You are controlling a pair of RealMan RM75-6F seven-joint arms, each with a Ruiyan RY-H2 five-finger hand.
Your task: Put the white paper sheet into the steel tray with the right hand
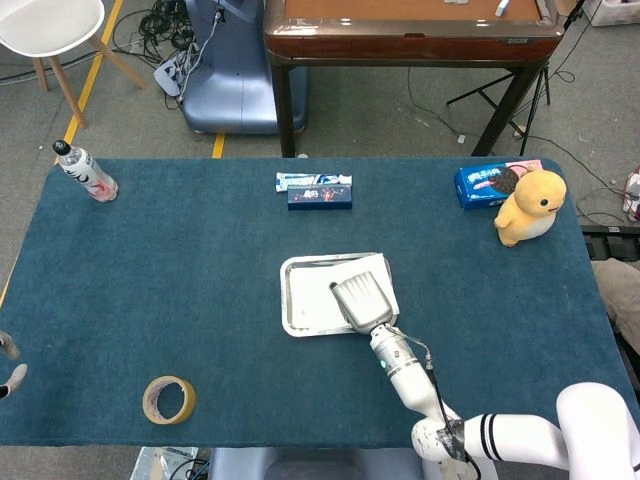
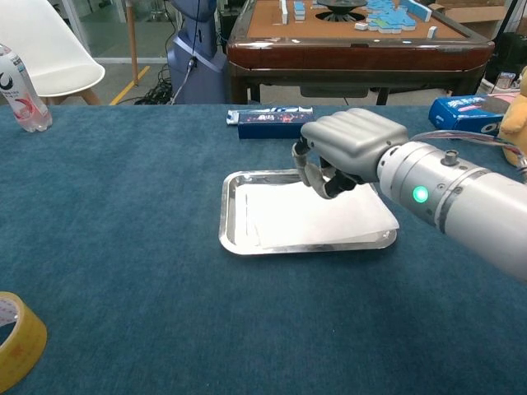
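The white paper sheet (image 2: 313, 218) lies flat in the steel tray (image 2: 230, 222) at the table's middle, its right corner reaching over the tray's right rim. My right hand (image 2: 350, 148) hovers over the tray's far right part with its fingers curled in and nothing held. In the head view the right hand (image 1: 362, 302) covers the right half of the paper sheet (image 1: 350, 268) inside the tray (image 1: 290, 300). Only a sliver of my left hand (image 1: 8, 365) shows at the left edge, its fingers unclear.
A blue carton (image 1: 318, 190) lies beyond the tray. A cookie box (image 1: 485, 183) and a yellow plush (image 1: 530, 207) sit at the far right. A bottle (image 1: 86, 172) stands far left, and a tape roll (image 1: 168, 399) lies near the front left.
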